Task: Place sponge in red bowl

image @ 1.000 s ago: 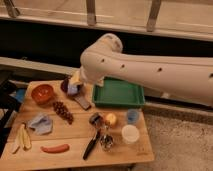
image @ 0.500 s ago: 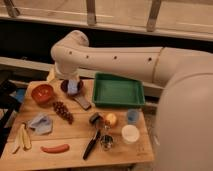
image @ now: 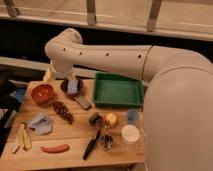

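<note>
Hovering beyond round red bowl (image: 42, 93), end effector (image: 54, 73) shows its yellow fingers.

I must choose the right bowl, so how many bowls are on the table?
2. The red bowl sits at the back left; a dark bowl stands next to it. The gripper hangs just behind them; the arm may hide more.

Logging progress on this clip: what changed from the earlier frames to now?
The arm swung left. Its pincer now sits at the back-left of the table, behind the red bowl, with its yellow fingers showing. Bowl, green tray and the rest stayed put.
</note>
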`<state>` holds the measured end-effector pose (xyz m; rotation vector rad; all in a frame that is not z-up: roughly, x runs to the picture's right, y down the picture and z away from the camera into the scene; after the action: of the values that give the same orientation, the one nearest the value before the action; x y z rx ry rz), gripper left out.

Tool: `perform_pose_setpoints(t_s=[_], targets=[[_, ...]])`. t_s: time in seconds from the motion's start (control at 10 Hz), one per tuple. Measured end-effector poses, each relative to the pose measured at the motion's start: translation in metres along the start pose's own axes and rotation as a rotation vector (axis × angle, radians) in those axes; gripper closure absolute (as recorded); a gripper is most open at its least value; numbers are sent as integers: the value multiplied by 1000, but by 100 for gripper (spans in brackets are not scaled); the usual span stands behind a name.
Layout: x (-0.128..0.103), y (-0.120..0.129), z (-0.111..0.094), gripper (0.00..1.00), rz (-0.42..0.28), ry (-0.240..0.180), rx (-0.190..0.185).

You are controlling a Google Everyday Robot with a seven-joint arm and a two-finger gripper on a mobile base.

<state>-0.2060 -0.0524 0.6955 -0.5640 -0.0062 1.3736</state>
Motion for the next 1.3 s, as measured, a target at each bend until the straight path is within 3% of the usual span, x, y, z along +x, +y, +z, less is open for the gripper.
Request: perform_pose_setpoints(t_s=[0.2,0.4,0.6,0.8,1.3], targets=[[-23,1,13,20,7,19,62],[-58,16,32,20,-6,40,171],[-81,13,50,20,-22,74,248],[-83,1,72,20,-14,113,274],[-84,-2,74,20,-6,115,261]])
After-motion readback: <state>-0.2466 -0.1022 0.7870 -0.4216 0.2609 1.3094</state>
